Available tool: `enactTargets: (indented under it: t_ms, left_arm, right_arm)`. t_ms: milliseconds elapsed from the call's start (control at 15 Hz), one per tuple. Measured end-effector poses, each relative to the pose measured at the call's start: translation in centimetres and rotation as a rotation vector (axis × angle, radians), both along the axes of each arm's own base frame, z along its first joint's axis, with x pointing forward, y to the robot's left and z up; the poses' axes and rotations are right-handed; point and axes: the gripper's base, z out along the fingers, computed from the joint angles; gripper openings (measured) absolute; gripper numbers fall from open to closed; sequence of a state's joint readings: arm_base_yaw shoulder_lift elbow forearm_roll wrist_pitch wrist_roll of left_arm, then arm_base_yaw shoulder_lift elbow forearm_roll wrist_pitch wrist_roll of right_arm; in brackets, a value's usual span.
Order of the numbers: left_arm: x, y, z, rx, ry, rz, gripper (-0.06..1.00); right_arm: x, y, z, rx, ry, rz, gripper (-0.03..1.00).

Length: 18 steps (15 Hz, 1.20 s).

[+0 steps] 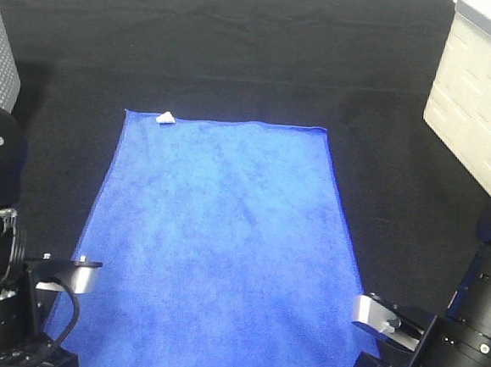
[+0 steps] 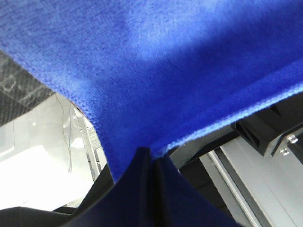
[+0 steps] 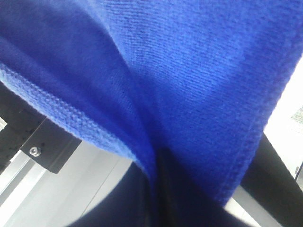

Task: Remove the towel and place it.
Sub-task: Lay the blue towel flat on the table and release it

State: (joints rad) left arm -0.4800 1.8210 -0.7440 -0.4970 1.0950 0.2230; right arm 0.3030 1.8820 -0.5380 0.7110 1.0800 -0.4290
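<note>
The towel lies spread on the black-clothed table, its near edge cut off by the high view and its near corners hidden behind the arms. Up close, the left jaws and the right jaws are each clenched on a corner, their tips buried in blue folds.

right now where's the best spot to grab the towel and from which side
The two near corners, from the robot's side, one gripper each. The towel lies flat and wide on the black cloth, so only its hem can be pinched; the left gripper and right gripper are shut on it there.
</note>
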Motion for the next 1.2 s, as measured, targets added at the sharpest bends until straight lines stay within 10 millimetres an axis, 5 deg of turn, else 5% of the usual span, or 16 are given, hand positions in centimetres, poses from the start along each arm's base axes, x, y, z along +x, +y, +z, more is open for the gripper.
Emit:
enactTargets:
  t_ms: [133,267,667,1200]
  left_arm:
    - [-0.1,0.0,0.1,0.000,0.014,-0.002,0.01]
    - [-0.1,-0.2,0.1,-0.015,0.023,0.016,0.12]
    - [-0.2,-0.6,0.3,-0.045,0.049,0.058,0.66]
    - [1.4,-1.7,2.7,-0.107,0.010,0.030,0.69]
  right_arm:
    - [0.0,0.0,0.0,0.004,-0.003,0.005,0.16]
    - [0.0,0.1,0.0,0.019,-0.009,0.005,0.31]
    - [0.1,0.3,0.1,0.030,-0.009,-0.017,0.63]
    - [0.5,0.4,0.6,0.048,-0.019,0.001,0.64]
